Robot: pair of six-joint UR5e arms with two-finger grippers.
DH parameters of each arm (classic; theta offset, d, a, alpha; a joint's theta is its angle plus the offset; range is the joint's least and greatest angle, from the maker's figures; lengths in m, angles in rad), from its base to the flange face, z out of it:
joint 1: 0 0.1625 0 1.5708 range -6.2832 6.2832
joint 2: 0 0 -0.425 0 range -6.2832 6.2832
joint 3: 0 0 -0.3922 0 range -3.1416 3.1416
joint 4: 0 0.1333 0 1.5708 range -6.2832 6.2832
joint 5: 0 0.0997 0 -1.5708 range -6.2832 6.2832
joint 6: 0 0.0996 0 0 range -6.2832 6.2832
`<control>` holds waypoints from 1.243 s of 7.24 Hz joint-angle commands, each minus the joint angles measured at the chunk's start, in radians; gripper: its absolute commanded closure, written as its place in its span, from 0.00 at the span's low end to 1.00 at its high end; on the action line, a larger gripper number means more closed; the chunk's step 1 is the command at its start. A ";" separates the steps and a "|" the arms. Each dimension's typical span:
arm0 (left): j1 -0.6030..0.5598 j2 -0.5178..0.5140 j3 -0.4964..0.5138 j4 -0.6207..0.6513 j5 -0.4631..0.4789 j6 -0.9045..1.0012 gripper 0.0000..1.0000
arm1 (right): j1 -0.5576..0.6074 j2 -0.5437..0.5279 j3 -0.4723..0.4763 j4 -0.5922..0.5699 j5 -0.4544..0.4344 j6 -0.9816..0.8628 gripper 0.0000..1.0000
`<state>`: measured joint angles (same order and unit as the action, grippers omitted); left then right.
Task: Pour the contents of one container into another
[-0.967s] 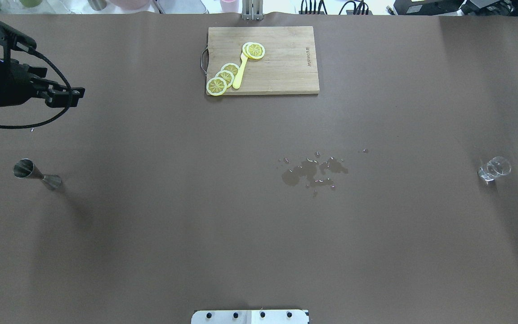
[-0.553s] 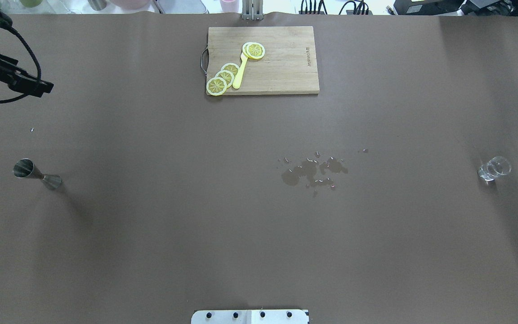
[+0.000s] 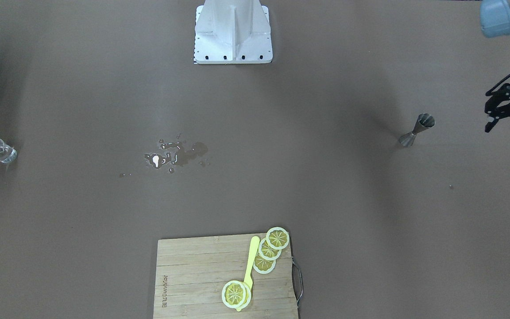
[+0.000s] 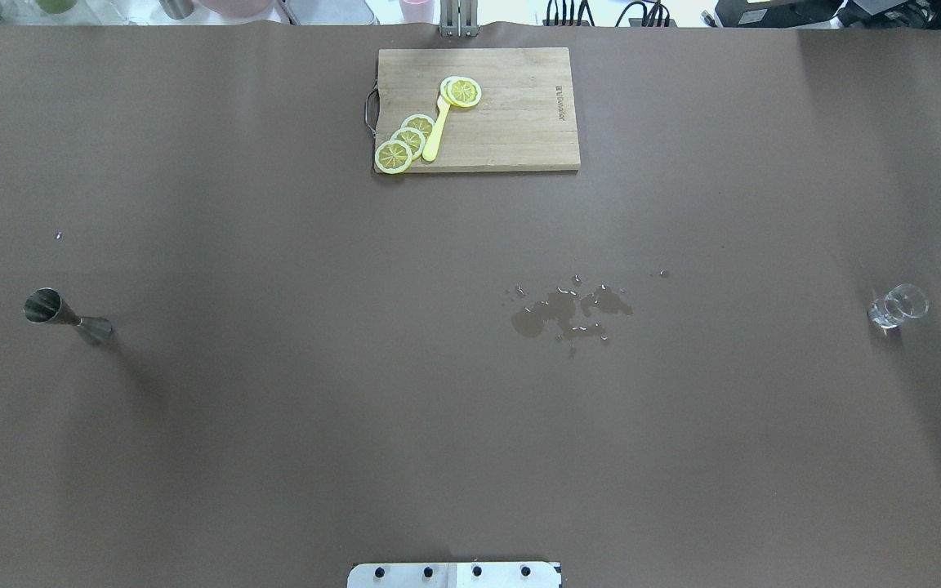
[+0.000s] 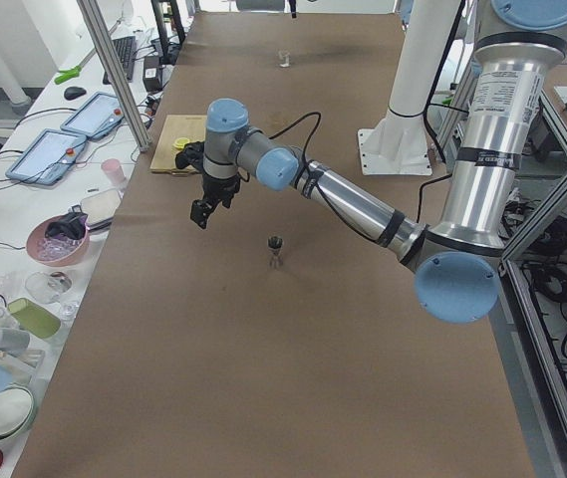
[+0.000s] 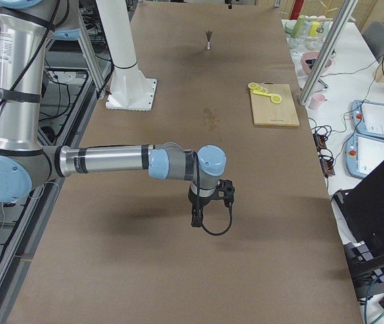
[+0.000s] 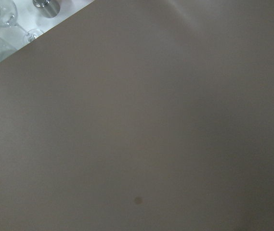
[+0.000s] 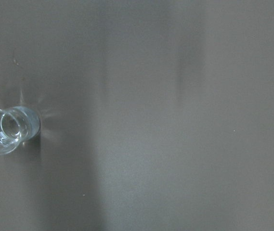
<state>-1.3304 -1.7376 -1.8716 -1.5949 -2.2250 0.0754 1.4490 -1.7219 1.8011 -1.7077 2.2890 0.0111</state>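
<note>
- At the table's (image 4: 356, 408) far ends, the two task items stand well apart, each upright on the brown cover.
- The glass cup (image 4: 898, 306) is on the robot's right side. The right wrist camera shows it from above at its picture's left edge (image 8: 9, 130), with nothing touching it.
- The metal jigger (image 4: 68, 317) stands on the robot's left side, also untouched. In the front-facing view it is near the right edge (image 3: 416, 129).
- The left gripper (image 3: 487, 111) hangs in the air beyond the jigger, toward the table's left end. Its two black fingers are spread apart and hold nothing.
- The right gripper (image 6: 196, 219) shows only in the side view, pointing down over bare table. Whether its fingers are spread or pressed together, I cannot tell.
- A wet spill (image 4: 570, 313) lies on the cover between the cup and the jigger, nearer the middle of the table.
- A wooden cutting board (image 4: 519, 122) sits at the table's far edge, away from the robot. On it lie yellow lemon slices (image 4: 408, 140) and a yellow knife (image 4: 435, 135).
</note>
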 commanded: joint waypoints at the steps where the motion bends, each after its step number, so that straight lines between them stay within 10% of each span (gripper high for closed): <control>1: -0.090 0.039 0.104 0.013 -0.064 0.122 0.01 | 0.001 0.019 0.007 0.000 0.003 0.004 0.00; 9: -0.260 0.361 0.101 0.004 -0.208 0.121 0.01 | -0.001 0.031 -0.003 0.000 0.004 0.004 0.00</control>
<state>-1.5680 -1.4237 -1.7696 -1.5914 -2.4317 0.1955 1.4481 -1.6918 1.7966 -1.7073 2.2934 0.0141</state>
